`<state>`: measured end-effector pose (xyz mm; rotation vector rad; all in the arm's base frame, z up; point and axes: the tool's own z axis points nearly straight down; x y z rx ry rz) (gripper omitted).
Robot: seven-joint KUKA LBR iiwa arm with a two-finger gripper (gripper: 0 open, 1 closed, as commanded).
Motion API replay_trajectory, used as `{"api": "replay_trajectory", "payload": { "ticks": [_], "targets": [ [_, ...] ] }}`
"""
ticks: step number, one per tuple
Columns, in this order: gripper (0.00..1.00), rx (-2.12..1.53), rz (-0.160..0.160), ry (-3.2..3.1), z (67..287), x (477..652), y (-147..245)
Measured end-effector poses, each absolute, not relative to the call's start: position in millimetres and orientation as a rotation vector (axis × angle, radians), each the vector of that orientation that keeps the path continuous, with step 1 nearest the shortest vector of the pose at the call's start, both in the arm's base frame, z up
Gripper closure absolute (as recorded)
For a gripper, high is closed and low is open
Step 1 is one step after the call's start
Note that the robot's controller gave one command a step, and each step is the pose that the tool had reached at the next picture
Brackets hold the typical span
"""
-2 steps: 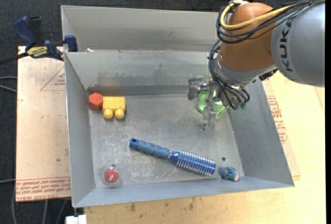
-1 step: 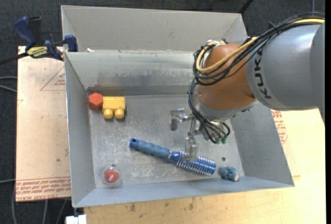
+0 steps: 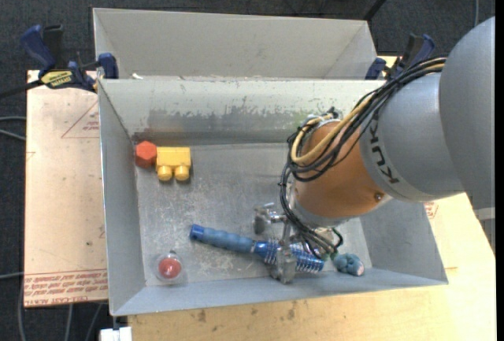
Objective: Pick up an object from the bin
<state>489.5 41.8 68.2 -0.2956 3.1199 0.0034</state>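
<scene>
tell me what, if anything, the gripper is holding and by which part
Cannot tell: the gripper sits low over the ribbed middle of the long blue tool.

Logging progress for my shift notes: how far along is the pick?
Done: the end effector is low in the bin, at the ribbed end of the long blue tool by the front wall. In hand: a grip on it cannot be confirmed. Left: lifting; the tool lies on the floor, and the red block, yellow block and red ball sit apart.

Red hexagonal block (image 3: 146,152), yellow brick (image 3: 173,164) beside it, red ball (image 3: 169,268) lower left
</scene>
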Motion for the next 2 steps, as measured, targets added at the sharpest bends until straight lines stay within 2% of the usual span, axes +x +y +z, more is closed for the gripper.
{"api": "replay_trajectory", "payload": {
  "ticks": [1, 2],
  "targets": [
    [1.00, -0.299, 0.002, 3.127, 69.7, 489.2, 41.5],
    [1.00, -0.258, -0.001, 3.122, 236.6, 512.3, 20.6]
  ]
}}
